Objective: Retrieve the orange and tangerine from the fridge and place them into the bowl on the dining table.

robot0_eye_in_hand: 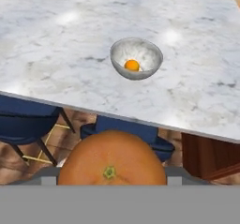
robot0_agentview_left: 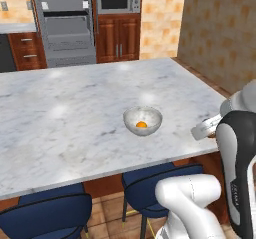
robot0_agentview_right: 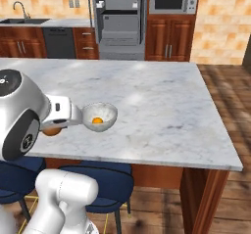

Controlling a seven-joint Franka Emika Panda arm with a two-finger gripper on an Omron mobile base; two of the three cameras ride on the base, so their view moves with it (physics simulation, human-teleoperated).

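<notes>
Claw grips orange off the marble surface edge; small tangerine sits inside bowl.

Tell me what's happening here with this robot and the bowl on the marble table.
The robot's gripper is carrying a large orange, held off the near edge of the dining table, above the blue chairs. The bowl sits on the marble top with one small orange fruit already inside, probably the tangerine. So one fruit is delivered, and the second has not yet reached the bowl.
</notes>
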